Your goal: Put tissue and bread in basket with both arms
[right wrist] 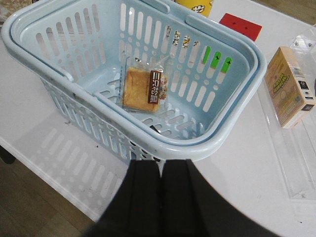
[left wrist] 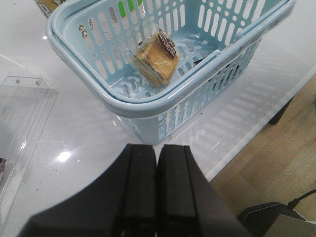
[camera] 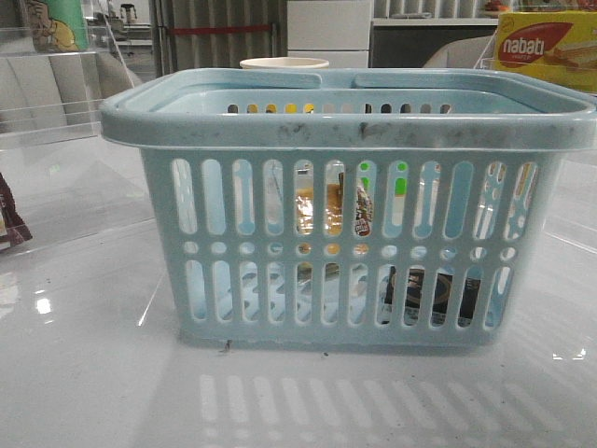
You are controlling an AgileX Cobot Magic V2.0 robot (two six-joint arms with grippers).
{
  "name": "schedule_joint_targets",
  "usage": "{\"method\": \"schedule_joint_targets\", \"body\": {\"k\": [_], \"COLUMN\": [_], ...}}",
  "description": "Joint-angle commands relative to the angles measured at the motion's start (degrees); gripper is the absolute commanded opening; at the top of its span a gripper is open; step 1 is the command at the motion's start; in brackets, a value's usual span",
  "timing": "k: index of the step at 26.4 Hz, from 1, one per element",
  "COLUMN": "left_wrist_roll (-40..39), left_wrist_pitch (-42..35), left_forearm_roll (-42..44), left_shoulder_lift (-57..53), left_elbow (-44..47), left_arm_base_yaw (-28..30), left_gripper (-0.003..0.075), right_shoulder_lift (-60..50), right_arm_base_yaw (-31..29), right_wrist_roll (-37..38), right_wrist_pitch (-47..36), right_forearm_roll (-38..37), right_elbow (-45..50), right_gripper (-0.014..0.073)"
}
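Note:
The pale blue basket (camera: 350, 121) fills the middle of the front view. The bread (left wrist: 157, 59), golden slices in a clear packet with a dark label, lies on the basket floor (right wrist: 143, 89) and shows through the slots (camera: 328, 210). The tissue (camera: 431, 294), a dark low pack, shows through the lower slots at the basket's right. My left gripper (left wrist: 157, 148) is shut with nothing in it, just outside a basket corner (left wrist: 148, 111). My right gripper (right wrist: 161, 163) is shut and holds nothing, close to the rim (right wrist: 197, 148). Neither gripper shows in the front view.
A yellow-and-red nabati box (camera: 546, 47) and a pale cup (camera: 284, 63) stand behind the basket. A brown wrapper (camera: 11, 224) lies at the far left. A clear acrylic stand (left wrist: 19, 113), a tan carton (right wrist: 289, 86) and a red block (right wrist: 240, 25) flank the basket. The table edge (right wrist: 44, 170) drops off nearby.

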Motion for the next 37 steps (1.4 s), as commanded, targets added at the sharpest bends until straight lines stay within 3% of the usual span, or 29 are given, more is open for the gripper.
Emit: {"method": "schedule_joint_targets", "body": {"k": [1, 7, 12, 16, 23, 30, 35, 37], "left_wrist_roll": [-0.5, -0.5, -0.5, -0.5, -0.5, -0.5, -0.5, -0.6], "left_wrist_pitch": [-3.6, -4.7, -7.2, -17.9, -36.6, -42.5, -52.0, -49.7], "left_forearm_roll": [-0.5, -0.2, 1.0, 1.0, 0.7, -2.2, -9.6, -8.1], "left_shoulder_lift": [-0.1, -1.2, -6.3, -13.5, -29.1, -45.9, -45.0, -46.1], "left_elbow": [-1.6, -1.0, 2.9, 12.3, 33.6, 48.3, 55.3, 55.3], "left_arm_base_yaw": [0.1, 0.1, 8.6, 17.4, 26.4, 36.8, 37.8, 37.7], "left_gripper": [0.0091, 0.0091, 0.0091, 0.0091, 0.0091, 0.0091, 0.0091, 0.0091], "right_shoulder_lift": [0.1, 0.1, 0.1, 0.1, 0.1, 0.1, 0.0, 0.0], "right_arm_base_yaw": [0.1, 0.1, 0.1, 0.1, 0.1, 0.1, 0.1, 0.1], "right_wrist_roll": [-0.7, -0.7, -0.7, -0.7, -0.7, -0.7, -0.7, -0.7], "right_wrist_pitch": [-3.8, -3.8, -3.7, -3.7, -3.7, -3.7, -3.5, -3.5], "right_forearm_roll": [-0.4, -0.4, -0.4, -0.4, -0.4, -0.4, -0.4, -0.4], "right_elbow": [-1.6, -1.6, -1.6, -1.6, -1.6, -1.6, -1.6, -1.6], "right_gripper": [0.0055, 0.0055, 0.0055, 0.0055, 0.0055, 0.0055, 0.0055, 0.0055]}}
